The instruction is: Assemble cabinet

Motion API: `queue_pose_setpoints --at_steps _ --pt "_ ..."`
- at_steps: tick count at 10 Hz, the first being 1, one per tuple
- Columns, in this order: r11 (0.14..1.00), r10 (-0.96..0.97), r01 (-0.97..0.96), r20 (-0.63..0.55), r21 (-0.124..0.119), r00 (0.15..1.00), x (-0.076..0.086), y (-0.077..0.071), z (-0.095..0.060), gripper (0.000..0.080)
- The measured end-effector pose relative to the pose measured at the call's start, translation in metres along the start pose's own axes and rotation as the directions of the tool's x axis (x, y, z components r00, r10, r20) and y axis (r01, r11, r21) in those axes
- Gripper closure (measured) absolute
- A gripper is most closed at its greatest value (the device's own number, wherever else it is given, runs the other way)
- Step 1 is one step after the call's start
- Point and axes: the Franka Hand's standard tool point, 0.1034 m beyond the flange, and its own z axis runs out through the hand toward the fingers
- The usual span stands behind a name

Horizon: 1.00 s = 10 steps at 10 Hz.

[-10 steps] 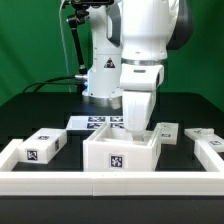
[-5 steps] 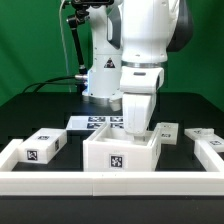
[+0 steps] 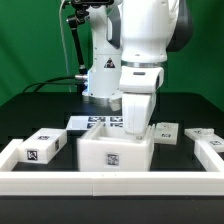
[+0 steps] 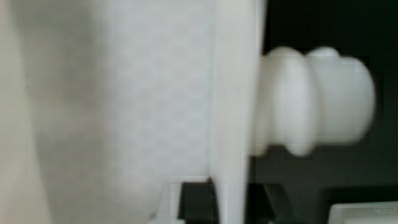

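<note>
The cabinet body is a white box with a black-and-white tag on its front, standing mid-table. My gripper reaches down onto its rear right wall, and the fingertips are hidden by the box. In the wrist view the gripper is shut on a thin white wall of the box, with a dark finger on each side. A round, ribbed white knob shows beyond the wall.
A tagged white block lies at the exterior view's left. Two small tagged parts lie at its right. The marker board lies before the robot base. A white rail runs along the front.
The cabinet body has shifted slightly toward the exterior view's left. The arm has hardly moved.
</note>
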Motion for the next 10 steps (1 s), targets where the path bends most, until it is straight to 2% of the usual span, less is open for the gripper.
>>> queue_pose_setpoints --at_steps 7,8,9,10 --pt "0.999 -0.042 0.042 0.0 -0.003 0.999 0.003 0.004 -0.001 0.0762" --pt "0.997 -0.083 0.083 0.001 -0.006 0.997 0.013 0.01 -0.002 0.0762" --pt "0.992 -0.124 0.124 0.008 0.003 0.992 0.027 0.016 -0.001 0.0762" --pt "0.988 -0.154 0.154 0.007 -0.005 0.988 0.041 0.024 -0.001 0.0762"
